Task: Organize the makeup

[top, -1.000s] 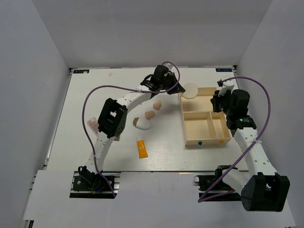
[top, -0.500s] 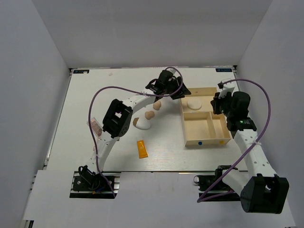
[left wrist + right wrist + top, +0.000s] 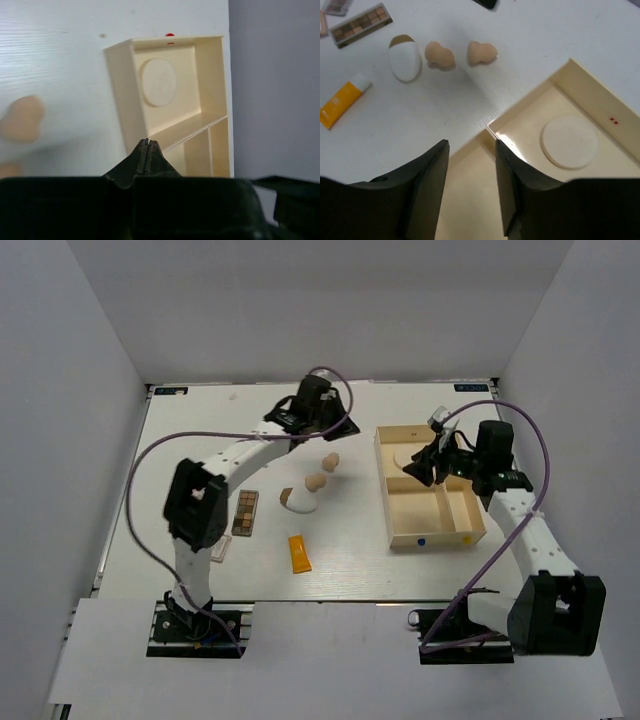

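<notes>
The round cream puff [image 3: 569, 141] lies in the big compartment of the wooden box [image 3: 440, 537]. The left hand [image 3: 147, 142] is closed and empty, the right hand [image 3: 471, 146] open above the box. Next, probably, the round cream puff needs grasping.

I'm counting two peach egg-shaped sponges [image 3: 331, 461] [image 3: 315, 482] lying on the white surface [image 3: 200, 440]. The rest there is one white-and-brown teardrop sponge [image 3: 298, 500], one orange tube [image 3: 299, 553], one brown eyeshadow palette [image 3: 245, 513] and two pinkish square compacts [image 3: 222, 548]. One round cream puff [image 3: 569, 141] is lying inside one pale wooden box [image 3: 437, 538], which is showing three compartments.
</notes>
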Action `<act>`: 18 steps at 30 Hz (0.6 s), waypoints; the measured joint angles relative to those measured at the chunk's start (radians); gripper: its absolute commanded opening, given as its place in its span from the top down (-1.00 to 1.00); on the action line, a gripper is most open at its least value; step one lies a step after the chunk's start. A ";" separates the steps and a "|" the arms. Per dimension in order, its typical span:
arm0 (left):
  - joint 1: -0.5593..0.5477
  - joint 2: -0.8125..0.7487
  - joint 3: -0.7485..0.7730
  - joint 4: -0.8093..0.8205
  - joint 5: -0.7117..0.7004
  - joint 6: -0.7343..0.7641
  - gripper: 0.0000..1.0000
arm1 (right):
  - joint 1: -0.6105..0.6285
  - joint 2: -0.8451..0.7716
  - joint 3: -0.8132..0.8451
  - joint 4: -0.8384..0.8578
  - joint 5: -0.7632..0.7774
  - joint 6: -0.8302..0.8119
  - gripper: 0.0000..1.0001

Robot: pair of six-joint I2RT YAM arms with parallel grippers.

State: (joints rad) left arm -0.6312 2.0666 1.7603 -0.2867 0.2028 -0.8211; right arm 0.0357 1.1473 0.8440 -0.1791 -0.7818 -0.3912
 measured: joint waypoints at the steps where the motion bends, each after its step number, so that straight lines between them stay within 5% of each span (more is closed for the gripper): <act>1: 0.016 -0.072 -0.060 -0.015 -0.021 0.009 1.00 | 0.006 0.026 0.018 -0.002 -0.016 -0.013 0.19; 6: 0.106 -0.408 -0.310 -0.070 -0.139 0.031 1.00 | 0.080 0.166 0.107 -0.006 -0.030 -0.041 0.25; 11: 0.124 -0.596 -0.508 -0.136 -0.203 0.040 0.04 | 0.225 0.344 0.243 -0.011 0.033 -0.043 -0.19; 14: 0.123 -0.681 -0.637 -0.186 -0.219 0.040 -0.19 | 0.309 0.481 0.363 -0.029 0.086 -0.029 -0.47; 18: 0.123 -0.818 -0.777 -0.219 -0.221 0.037 -0.29 | 0.394 0.663 0.523 -0.042 0.176 -0.004 -0.54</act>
State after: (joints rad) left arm -0.5079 1.2484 0.9833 -0.5060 -0.0181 -0.7845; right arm 0.4294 1.8107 1.3666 -0.2211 -0.6056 -0.3950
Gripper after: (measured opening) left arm 0.632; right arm 0.761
